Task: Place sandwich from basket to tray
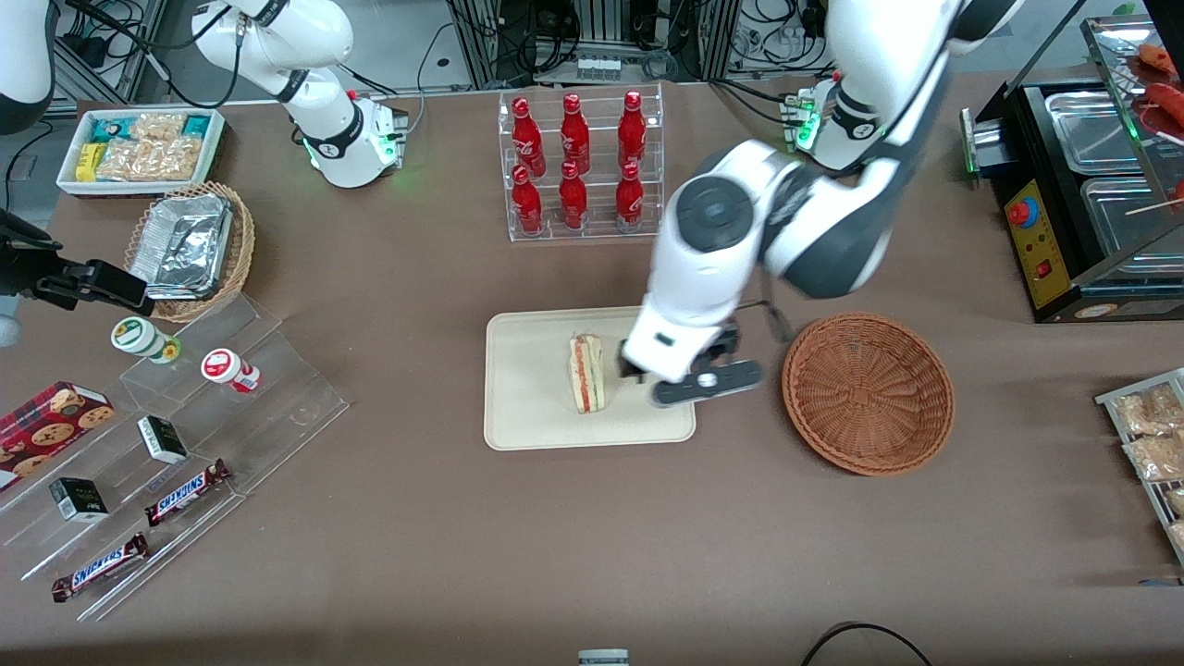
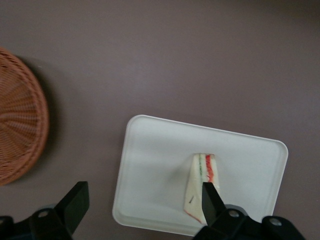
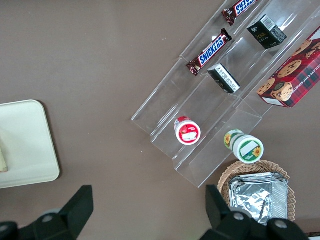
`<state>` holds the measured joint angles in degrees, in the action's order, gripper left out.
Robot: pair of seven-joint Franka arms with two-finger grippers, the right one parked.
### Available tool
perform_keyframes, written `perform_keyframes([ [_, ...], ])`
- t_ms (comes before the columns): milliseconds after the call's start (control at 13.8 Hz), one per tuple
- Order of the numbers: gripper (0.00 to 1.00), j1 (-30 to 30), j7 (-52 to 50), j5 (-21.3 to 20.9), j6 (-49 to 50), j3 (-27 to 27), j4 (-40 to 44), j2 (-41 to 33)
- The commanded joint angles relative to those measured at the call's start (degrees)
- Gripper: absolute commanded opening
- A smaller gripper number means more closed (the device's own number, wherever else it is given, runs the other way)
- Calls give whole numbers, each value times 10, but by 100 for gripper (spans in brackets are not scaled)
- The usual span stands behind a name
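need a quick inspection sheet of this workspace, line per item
surface: brown tabletop
job's things: sandwich lies on the tray; basket empty beside it
clutter: red bottles in rack, snack bars, foil containers
grippers: claw open, above the tray's basket-side edge, holding nothing
cables: black loop at the table edge
surroundings: black appliance near the working arm's base

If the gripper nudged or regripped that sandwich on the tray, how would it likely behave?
The sandwich is a soft layered bread wedge, so it would probably squash or shed filling under a firm pinch. It looks light, likely sliding on the smooth tray. The open gripper hangs above it.
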<state>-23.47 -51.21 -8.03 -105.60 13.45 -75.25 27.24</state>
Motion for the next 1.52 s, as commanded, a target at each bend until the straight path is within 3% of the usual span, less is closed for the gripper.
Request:
perform_keyframes([
  [0, 99, 49, 49, 12, 0, 4, -109, -100],
  [218, 99, 118, 164, 50, 46, 4, -144, -161],
  [871, 99, 278, 398, 72, 169, 3, -145, -239],
  [1016, 100, 274, 442, 72, 186, -23, -147, -255],
  [1234, 100, 215, 492, 74, 193, -113, -166, -280],
  [1452, 100, 215, 519, 74, 193, -121, -175, -293],
])
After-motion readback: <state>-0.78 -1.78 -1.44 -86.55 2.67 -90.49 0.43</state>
